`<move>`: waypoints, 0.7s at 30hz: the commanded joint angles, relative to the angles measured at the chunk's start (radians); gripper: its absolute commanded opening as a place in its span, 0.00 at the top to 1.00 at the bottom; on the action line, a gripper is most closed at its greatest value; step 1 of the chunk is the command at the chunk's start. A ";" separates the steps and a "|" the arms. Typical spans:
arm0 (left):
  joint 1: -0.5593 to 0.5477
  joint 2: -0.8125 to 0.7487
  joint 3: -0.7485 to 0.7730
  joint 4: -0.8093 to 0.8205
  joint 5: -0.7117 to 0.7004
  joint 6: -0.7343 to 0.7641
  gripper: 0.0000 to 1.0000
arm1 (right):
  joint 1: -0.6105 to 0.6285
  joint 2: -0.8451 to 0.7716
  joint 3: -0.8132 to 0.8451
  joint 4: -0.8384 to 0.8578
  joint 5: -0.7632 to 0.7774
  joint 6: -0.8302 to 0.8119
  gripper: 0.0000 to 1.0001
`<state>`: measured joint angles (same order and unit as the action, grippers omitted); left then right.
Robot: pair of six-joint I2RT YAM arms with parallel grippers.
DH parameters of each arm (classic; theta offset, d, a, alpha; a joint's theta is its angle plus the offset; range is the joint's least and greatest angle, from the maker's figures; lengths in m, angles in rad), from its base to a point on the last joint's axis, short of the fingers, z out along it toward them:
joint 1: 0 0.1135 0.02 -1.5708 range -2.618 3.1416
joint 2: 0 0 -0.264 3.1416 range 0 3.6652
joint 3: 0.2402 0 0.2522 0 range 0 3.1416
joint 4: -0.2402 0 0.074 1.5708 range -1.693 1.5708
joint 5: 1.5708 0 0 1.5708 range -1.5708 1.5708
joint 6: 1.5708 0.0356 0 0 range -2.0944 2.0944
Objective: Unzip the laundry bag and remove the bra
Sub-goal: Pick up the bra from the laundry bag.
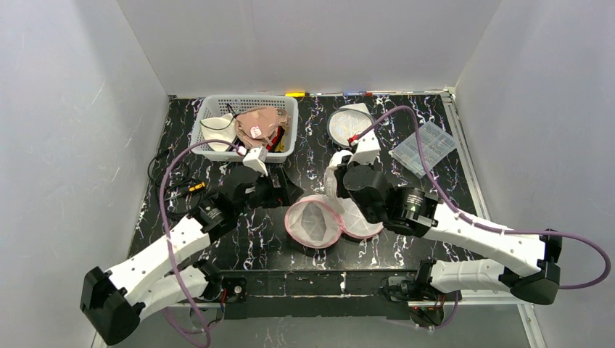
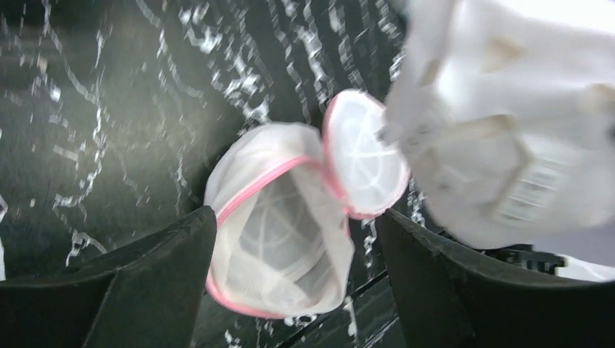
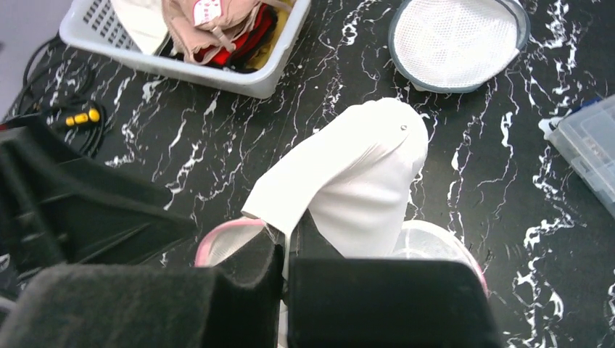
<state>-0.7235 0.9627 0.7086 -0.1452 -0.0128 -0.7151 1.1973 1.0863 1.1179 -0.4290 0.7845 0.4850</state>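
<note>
The laundry bag [image 1: 313, 221] is a round white mesh case with a pink rim, lying unzipped and spread in two halves at the table's middle. In the left wrist view the bag [image 2: 279, 217] gapes between my wide-apart fingers [image 2: 145, 290]. My left gripper [image 1: 279, 192] is open just left of the bag and holds nothing. My right gripper [image 3: 286, 246] is shut on a white bra [image 3: 348, 167], which rises from the jaws above the bag's far edge. The bra [image 1: 335, 174] also shows beside the right gripper [image 1: 342, 192] in the top view.
A white basket [image 1: 210, 109] of clothes stands at the back left. A grey-rimmed round mesh bag [image 1: 349, 123] lies at the back centre, with a clear plastic box [image 1: 424, 148] to its right. Cables [image 1: 174, 181] trail along the left edge.
</note>
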 commanded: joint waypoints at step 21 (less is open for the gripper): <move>-0.245 0.009 -0.053 0.534 -0.090 0.499 0.02 | -0.084 0.074 0.076 0.037 0.063 0.432 0.99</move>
<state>-0.9451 0.9405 0.6495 0.3256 -0.0177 -0.3107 1.1252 1.1717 1.1561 -0.4522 0.8688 0.8646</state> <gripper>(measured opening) 0.983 0.053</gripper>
